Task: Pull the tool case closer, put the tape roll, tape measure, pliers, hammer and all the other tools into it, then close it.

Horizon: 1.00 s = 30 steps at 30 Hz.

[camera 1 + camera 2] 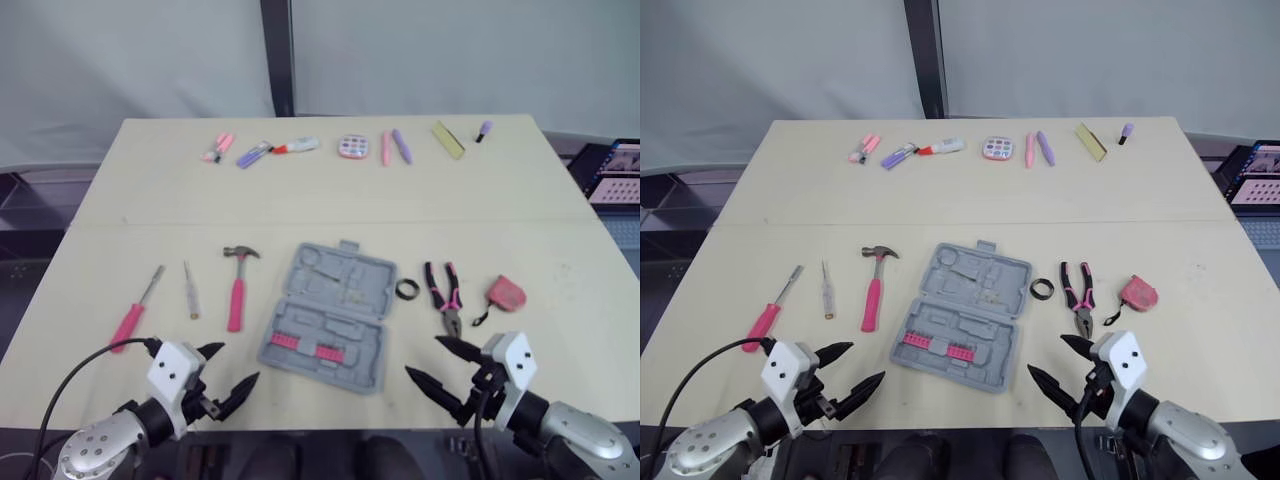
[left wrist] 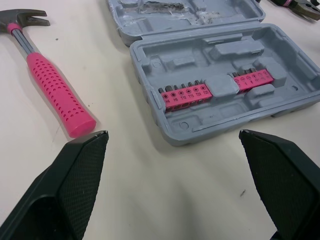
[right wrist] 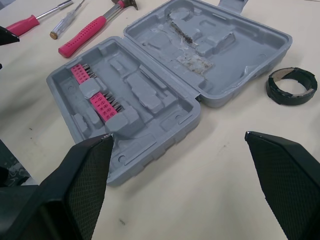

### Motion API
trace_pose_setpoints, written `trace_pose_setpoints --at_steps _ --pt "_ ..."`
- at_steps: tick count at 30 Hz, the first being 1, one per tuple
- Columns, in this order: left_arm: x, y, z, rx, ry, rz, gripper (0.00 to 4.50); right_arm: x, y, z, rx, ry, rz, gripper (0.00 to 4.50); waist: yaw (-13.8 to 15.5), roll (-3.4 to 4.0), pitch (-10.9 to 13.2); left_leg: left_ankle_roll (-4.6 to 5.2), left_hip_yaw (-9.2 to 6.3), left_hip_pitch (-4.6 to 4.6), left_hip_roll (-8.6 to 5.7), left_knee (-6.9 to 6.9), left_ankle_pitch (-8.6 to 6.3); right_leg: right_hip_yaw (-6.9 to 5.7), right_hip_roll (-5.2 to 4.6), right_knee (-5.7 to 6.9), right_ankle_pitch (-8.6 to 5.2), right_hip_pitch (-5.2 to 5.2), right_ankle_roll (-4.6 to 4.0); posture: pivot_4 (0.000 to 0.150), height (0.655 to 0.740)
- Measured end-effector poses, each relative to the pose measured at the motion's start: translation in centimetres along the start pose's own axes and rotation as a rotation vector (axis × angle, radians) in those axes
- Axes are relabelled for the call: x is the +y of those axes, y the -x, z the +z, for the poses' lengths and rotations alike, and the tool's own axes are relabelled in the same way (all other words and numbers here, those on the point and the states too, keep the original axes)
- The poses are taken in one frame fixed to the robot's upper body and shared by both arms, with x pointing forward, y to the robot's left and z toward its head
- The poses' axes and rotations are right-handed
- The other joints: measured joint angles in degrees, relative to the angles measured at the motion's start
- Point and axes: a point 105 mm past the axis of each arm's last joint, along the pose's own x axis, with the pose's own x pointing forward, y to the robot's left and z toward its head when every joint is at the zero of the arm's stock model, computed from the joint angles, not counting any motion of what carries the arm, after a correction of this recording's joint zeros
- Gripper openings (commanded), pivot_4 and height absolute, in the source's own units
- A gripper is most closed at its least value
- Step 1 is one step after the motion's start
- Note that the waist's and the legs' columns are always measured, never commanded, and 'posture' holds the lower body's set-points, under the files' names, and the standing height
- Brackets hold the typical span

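Note:
The grey tool case (image 1: 330, 318) lies open near the table's middle, with pink bit strips (image 2: 187, 93) in its near half. To its left are the pink-handled hammer (image 1: 237, 285), a small clear screwdriver (image 1: 190, 291) and a pink screwdriver (image 1: 135, 312). On its right lie the black tape roll (image 1: 407, 290), the pliers (image 1: 443, 297) and the pink tape measure (image 1: 505, 293). My left gripper (image 1: 238, 364) is open at the table's front edge, just left of the case. My right gripper (image 1: 422, 356) is open just right of it. Neither holds anything.
Along the far side of the table (image 1: 150, 180) runs a row of small items: pink and purple pens (image 1: 253, 153), a round palette (image 1: 352, 147) and a yellow block (image 1: 447, 139). A laptop screen (image 1: 612, 172) stands beyond the right edge.

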Motion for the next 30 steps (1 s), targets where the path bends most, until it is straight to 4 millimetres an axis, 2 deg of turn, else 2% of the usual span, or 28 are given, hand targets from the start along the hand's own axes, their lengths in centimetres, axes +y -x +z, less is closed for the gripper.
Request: trace_pose_setpoints --at_steps 23,26,29,30 --pt "-0.4 -0.2 0.4 -0.029 0.048 -0.059 4.5 -0.3 -0.1 -0.1 0.001 0.013 0.0 4.44 0.0 0.0 0.0 0.0 0.0 0.0 0.0 0.0 0.0 0.0 0.0 0.0 0.0 0.0 0.0 0.15 0.74" --pt "-0.2 -0.4 1.6 -0.079 0.076 -0.092 3.71 -0.4 -0.2 0.0 -0.002 0.017 -0.002 4.5 0.0 0.0 0.0 0.0 -0.01 0.0 0.0 0.0 0.0 0.0 0.0 0.01 0.0 0.0 0.0 0.15 0.74" --pt "0.3 -1.1 3.1 -0.131 0.094 -0.127 2.23 -0.5 -0.4 0.3 -0.013 0.027 0.002 3.61 0.0 0.01 0.0 0.0 -0.01 0.02 -0.01 0.0 0.0 -0.01 0.0 0.02 0.0 0.0 0.0 0.15 0.74" --pt "0.8 -1.4 3.4 -0.132 0.09 -0.121 1.69 -0.6 -0.6 0.3 -0.013 0.028 0.004 3.1 0.0 0.01 0.0 0.0 -0.02 0.02 0.0 0.01 0.0 -0.01 0.02 0.03 0.0 -0.01 0.0 0.15 0.74"
